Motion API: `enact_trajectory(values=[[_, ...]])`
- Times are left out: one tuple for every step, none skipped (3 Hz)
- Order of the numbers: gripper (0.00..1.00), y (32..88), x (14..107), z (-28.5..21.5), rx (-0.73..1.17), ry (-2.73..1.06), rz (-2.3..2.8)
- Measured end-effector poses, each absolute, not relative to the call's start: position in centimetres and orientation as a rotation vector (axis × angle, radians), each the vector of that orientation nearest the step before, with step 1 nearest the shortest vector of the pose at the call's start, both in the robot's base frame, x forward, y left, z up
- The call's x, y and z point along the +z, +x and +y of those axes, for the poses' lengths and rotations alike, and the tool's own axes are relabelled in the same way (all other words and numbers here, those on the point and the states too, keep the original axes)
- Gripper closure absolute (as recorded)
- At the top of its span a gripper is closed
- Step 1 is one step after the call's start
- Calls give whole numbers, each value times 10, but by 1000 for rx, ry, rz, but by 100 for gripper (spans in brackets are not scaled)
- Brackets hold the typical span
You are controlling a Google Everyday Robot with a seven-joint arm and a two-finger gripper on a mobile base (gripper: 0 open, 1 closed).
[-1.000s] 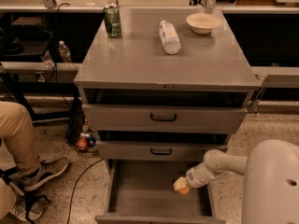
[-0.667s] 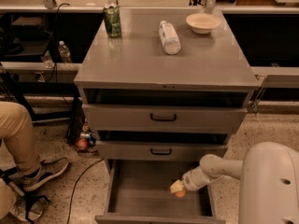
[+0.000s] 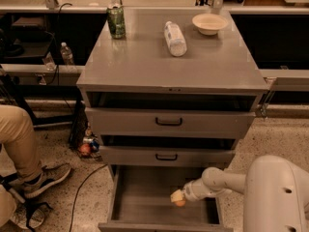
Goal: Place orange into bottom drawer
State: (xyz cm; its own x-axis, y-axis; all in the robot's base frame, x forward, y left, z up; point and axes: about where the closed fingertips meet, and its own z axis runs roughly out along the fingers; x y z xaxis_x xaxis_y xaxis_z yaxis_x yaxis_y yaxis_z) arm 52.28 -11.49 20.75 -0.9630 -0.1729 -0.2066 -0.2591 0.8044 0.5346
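Observation:
The bottom drawer [image 3: 140, 202] is pulled open at the foot of the grey cabinet, its flat floor showing. My gripper [image 3: 177, 197] reaches in from the right, low over the right side of the drawer floor. The orange [image 3: 180, 203] shows just under the gripper's tip, at or just above the floor. The gripper still holds it.
On the cabinet top [image 3: 145, 62] stand a green can [image 3: 116, 21], a lying plastic bottle [image 3: 175, 38] and a cream bowl [image 3: 209, 23]. Two shut drawer fronts with black handles [image 3: 168, 122] sit above. A seated person's leg and shoe [image 3: 38, 178] are at left; a small dark red round thing [image 3: 85, 149] lies by the cabinet.
My gripper has moved left and lower into the open bottom drawer, carrying the orange with it toward the floor.

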Motion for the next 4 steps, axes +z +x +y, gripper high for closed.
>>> enact_trajectory(values=[[100,531,196,-105,915,-338,2789],[100,539,186,-96,949,-338,2745],[100,548,170,-90,983,-322,2715],[98,554,158,-86,992,-315,2701]])
